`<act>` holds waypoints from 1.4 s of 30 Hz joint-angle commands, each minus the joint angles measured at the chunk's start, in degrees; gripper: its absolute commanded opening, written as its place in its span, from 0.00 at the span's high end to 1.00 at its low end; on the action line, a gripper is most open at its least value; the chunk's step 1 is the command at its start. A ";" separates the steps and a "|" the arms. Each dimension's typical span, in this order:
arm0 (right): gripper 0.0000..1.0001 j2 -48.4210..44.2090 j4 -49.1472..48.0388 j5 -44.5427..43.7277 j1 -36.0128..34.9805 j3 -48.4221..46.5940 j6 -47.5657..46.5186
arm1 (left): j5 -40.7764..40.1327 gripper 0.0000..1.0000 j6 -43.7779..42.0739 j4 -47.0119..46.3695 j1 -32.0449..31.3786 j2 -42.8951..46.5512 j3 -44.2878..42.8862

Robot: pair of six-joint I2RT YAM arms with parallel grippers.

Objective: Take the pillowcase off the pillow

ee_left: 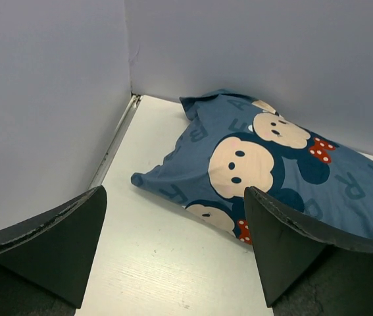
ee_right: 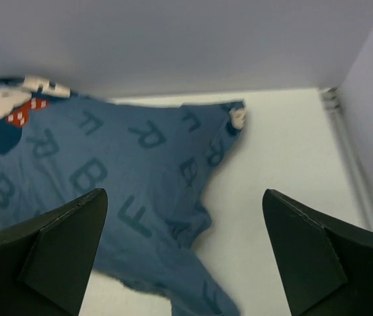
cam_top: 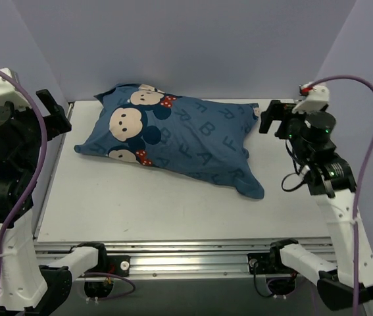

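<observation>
The dark-blue pillowcase (cam_top: 193, 141) lies plump and slanted across the back half of the white table (cam_top: 140, 210). Its mouse faces and red bows are at the left end, its letters toward the right. The pillow is hidden inside it. My left gripper (cam_top: 58, 117) hangs open off the table's left edge, facing the mouse-face end (ee_left: 265, 164), with nothing between its fingers (ee_left: 173, 191). My right gripper (cam_top: 273, 118) is open above the right end, where a limp, crumpled corner (ee_right: 193, 217) trails toward the front. Nothing is between the right gripper's (ee_right: 183, 192) fingers.
Grey-violet walls (cam_top: 193, 46) close the table in at the back and on both sides. A metal strip (ee_left: 110, 148) runs along the left wall's foot. The arms' base rail (cam_top: 186, 253) borders the front edge. Bare tabletop lies between the cover and the rail.
</observation>
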State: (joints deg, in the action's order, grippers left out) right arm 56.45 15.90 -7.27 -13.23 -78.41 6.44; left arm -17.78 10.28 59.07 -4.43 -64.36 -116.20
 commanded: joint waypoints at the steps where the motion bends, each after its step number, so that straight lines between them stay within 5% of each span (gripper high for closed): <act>1: 0.00 6.03 0.36 12.00 -0.39 5.53 3.66 | 0.46 0.06 1.66 -3.17 -0.23 1.25 4.30; 14: 0.03 22.21 -11.33 14.91 -7.50 23.82 9.38 | 6.00 0.06 8.79 -9.41 -0.32 5.73 33.84; 15: 0.12 22.22 -10.81 14.91 -8.90 24.27 9.73 | 6.26 0.06 9.05 -9.76 -0.23 5.82 34.81; 16: 0.40 21.87 -10.63 14.83 -9.87 24.79 10.08 | 6.35 0.06 9.49 -10.02 -0.23 5.82 36.64; 19: 0.85 18.36 -8.44 13.69 -13.83 26.90 12.37 | 6.70 0.06 10.80 -11.43 -0.23 5.91 39.90; 21: 0.99 15.47 -5.19 13.51 -15.67 27.61 14.74 | 6.97 0.06 11.33 -12.57 -0.23 5.39 41.05; 26: 1.00 10.10 4.02 11.14 -23.76 26.74 19.22 | 7.50 0.06 13.01 -13.89 -0.23 3.10 42.20; 27: 0.99 8.43 5.44 9.22 -24.72 26.30 20.18 | 7.50 0.06 13.18 -14.24 -0.23 2.23 42.11; 30: 0.48 6.84 10.80 4.22 -27.28 22.26 19.85 | 7.23 0.06 13.97 -14.94 -0.32 1.17 41.93; 33: 0.15 8.49 15.20 1.21 -29.21 14.62 17.48 | 6.97 0.06 15.03 -15.47 -0.23 0.46 42.02; 36: 0.01 12.79 17.67 -3.18 -31.66 6.19 13.18 | 6.80 0.06 16.60 -15.47 -0.23 -0.33 42.20; 42: 0.00 25.98 15.57 -10.82 -38.68 -5.51 0.35 | 5.57 0.06 18.02 -16.18 0.21 -0.94 45.36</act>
State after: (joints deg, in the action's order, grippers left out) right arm 75.37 30.33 -11.64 -48.12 -81.03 15.27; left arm -11.33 26.74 45.56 -4.45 -64.86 -72.23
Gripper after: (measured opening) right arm 0.995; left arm 0.939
